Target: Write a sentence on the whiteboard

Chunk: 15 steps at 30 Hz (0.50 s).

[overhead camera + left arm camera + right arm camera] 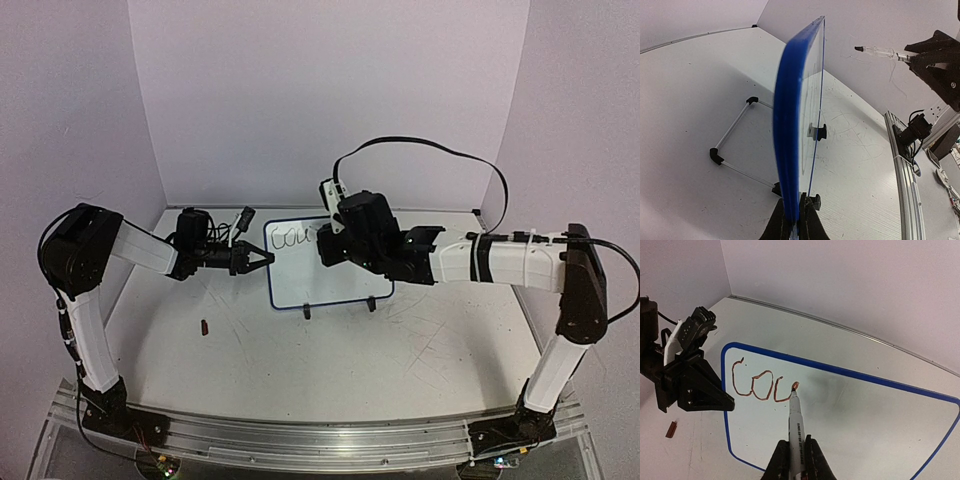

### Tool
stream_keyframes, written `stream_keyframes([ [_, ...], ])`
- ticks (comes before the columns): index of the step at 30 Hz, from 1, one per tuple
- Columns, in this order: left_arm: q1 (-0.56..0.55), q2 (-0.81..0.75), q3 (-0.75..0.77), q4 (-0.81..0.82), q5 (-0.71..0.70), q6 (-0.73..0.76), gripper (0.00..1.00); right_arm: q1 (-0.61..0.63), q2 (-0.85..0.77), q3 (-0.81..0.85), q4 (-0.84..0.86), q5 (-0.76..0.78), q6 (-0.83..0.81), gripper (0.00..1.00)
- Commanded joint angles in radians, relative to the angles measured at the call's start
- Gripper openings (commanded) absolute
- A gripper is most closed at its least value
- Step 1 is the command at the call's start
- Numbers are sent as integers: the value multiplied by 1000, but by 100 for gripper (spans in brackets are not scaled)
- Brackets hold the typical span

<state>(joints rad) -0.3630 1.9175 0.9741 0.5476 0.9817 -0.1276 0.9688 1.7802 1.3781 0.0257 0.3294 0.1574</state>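
Blue-framed whiteboard [335, 285] is standing on the worktop [400, 350], left hand [799, 221] clamping its near edge. Right hand [795, 462] is gripping a marker [796, 422], tip touching the board just ahead, sentence [760, 386] reading "Cou".

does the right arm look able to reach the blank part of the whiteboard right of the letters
Probably yes: the right gripper holds the marker with its tip on the whiteboard just after the letters, and the surface to their right is bare, with nothing in front.

The right claw [795, 461] pinches a marker [796, 426], tip touching the whiteboard [870, 415] after reddish letters [761, 386].
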Motion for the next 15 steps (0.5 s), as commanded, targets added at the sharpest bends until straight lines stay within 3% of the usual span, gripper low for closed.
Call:
stream_keyframes([
  [1, 6, -23, 10, -41, -130, 52, 0, -5, -13, 17, 34, 15, -4, 0],
  [15, 6, -28, 7, -44, -145, 42, 0, -26, -36, -6, 33, 2, 11, 0],
])
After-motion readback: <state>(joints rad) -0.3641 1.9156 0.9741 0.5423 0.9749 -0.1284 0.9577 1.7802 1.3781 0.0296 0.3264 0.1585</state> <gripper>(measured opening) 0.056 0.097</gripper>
